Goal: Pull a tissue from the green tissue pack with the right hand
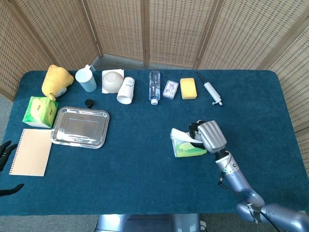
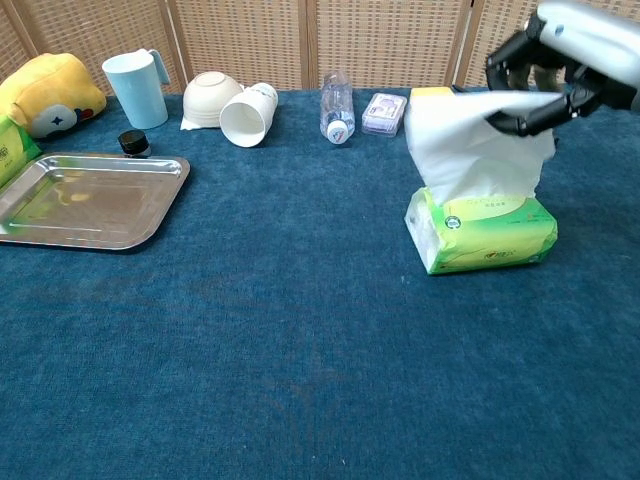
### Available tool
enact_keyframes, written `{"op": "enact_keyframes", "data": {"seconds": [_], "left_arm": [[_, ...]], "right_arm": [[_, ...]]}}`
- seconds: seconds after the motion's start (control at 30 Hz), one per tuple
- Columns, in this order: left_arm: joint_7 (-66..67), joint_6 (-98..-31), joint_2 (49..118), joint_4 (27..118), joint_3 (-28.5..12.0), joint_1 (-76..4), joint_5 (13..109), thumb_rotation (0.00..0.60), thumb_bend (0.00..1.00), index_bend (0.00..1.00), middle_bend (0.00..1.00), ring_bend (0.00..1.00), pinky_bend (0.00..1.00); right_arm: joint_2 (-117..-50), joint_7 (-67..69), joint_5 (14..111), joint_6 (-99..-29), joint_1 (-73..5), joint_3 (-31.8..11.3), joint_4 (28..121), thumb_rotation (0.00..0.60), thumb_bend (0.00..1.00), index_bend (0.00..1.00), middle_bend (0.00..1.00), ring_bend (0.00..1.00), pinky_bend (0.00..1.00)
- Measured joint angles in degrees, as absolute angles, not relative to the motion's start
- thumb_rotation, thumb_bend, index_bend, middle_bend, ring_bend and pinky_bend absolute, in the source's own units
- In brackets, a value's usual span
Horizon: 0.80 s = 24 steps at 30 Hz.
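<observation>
The green tissue pack [image 1: 189, 151] [image 2: 490, 238] lies right of the table's middle, slightly turned. A white tissue [image 2: 470, 150] [image 1: 177, 135] stands stretched upward out of its slot, its lower end still in the pack. My right hand [image 1: 210, 136] [image 2: 560, 62] is above the pack's right side and pinches the tissue's top edge between its dark fingers. Only dark fingertips of my left hand [image 1: 5, 149] show at the head view's left edge, spread apart and holding nothing.
A metal tray [image 1: 80, 126], a notebook [image 1: 31, 152] and a second green tissue box [image 1: 38, 110] sit at left. Along the back are a yellow plush [image 1: 56, 80], blue cup [image 1: 87, 79], bowl [image 1: 112, 80], paper cup [image 1: 126, 90], bottle [image 1: 154, 86], sponge [image 1: 188, 88] and syringe [image 1: 212, 93].
</observation>
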<state>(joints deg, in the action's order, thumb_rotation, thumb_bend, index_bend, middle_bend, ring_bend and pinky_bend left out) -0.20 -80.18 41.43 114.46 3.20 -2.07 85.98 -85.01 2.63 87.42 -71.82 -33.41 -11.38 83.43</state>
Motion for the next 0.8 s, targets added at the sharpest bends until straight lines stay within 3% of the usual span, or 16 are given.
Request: {"op": "enact_keyframes", "data": {"seconds": [0.17, 0.4, 0.8], "left_arm": [[-0.50, -80.01, 41.35, 114.37, 3.21, -2.14, 86.01, 0.600, 0.00, 0.00, 0.00, 0.00, 0.00], [-0.93, -79.93, 41.21, 114.23, 3.21, -2.18, 85.98, 0.600, 0.00, 0.00, 0.00, 0.00, 0.00], [-2.33, -79.64, 40.80, 113.83, 3.29, -2.26, 86.05, 0.600, 0.00, 0.00, 0.00, 0.00, 0.00]], "right_arm": [[-84.19, 2.68, 89.54, -72.26, -34.42, -11.76, 89.11, 0.600, 0.45, 0.70, 0.70, 0.64, 0.79], [-84.65, 2.47, 90.51, -67.04, -37.88, -11.01, 94.80, 0.600, 0.45, 0.70, 0.70, 0.64, 0.79], [-92.59, -0.78, 88.49, -55.92, -42.92, -6.86, 92.75, 0.600, 0.45, 0.70, 0.70, 0.64, 0.79]]}}
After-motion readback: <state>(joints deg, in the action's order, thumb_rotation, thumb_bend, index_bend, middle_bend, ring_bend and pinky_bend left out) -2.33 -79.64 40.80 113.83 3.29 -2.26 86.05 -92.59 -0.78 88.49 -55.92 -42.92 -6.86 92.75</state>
